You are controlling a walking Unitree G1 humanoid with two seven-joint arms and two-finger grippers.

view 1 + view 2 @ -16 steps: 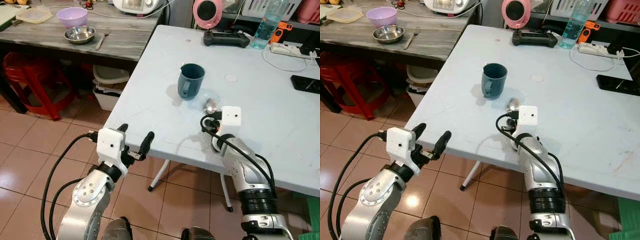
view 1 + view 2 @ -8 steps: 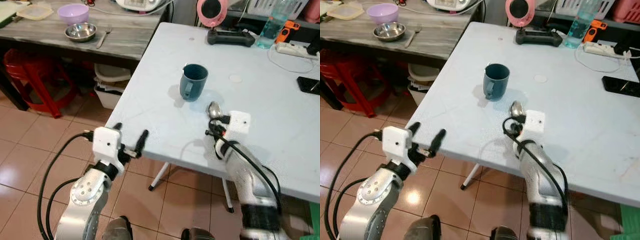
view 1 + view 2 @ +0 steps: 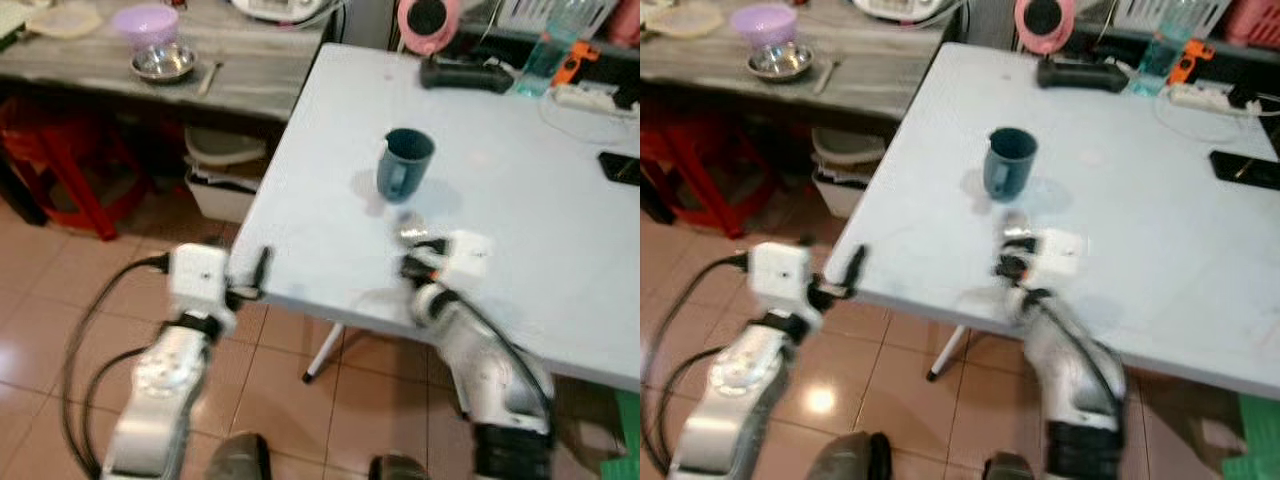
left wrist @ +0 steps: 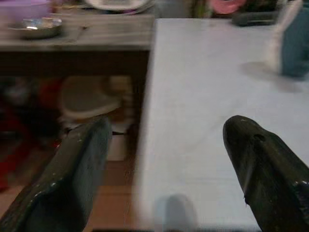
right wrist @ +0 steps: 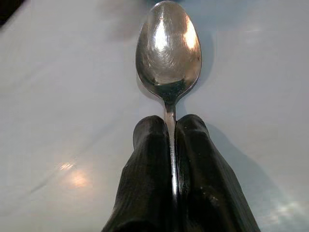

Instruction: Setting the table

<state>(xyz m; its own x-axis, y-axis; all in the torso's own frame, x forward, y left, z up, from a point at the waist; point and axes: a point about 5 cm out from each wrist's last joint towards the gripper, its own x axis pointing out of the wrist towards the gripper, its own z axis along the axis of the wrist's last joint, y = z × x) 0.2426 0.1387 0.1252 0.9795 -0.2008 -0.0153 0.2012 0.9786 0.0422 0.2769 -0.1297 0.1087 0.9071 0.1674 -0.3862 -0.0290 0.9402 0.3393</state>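
Observation:
A metal spoon (image 5: 168,53) sticks out from my right gripper (image 5: 170,126), whose two black fingers are shut on its handle. The spoon (image 3: 411,230) hovers low over the white table (image 3: 540,230), just in front of a dark blue mug (image 3: 405,164) that stands upright. My left gripper (image 4: 164,159) is open with nothing between its fingers, held at the table's near left edge (image 3: 245,283). The head views are blurred.
A grey side table (image 3: 240,75) at the far left carries a purple bowl (image 3: 145,22), a steel bowl (image 3: 163,62) and a fork (image 3: 208,76). A game controller (image 3: 472,74), water bottle (image 3: 545,45) and phone (image 3: 620,166) lie on the white table's far side. A red stool (image 3: 60,150) stands below.
The whole picture has shifted and blurred, so the camera moved. My right gripper still holds the spoon by the mug. My left gripper has moved at about the same height at the table's edge.

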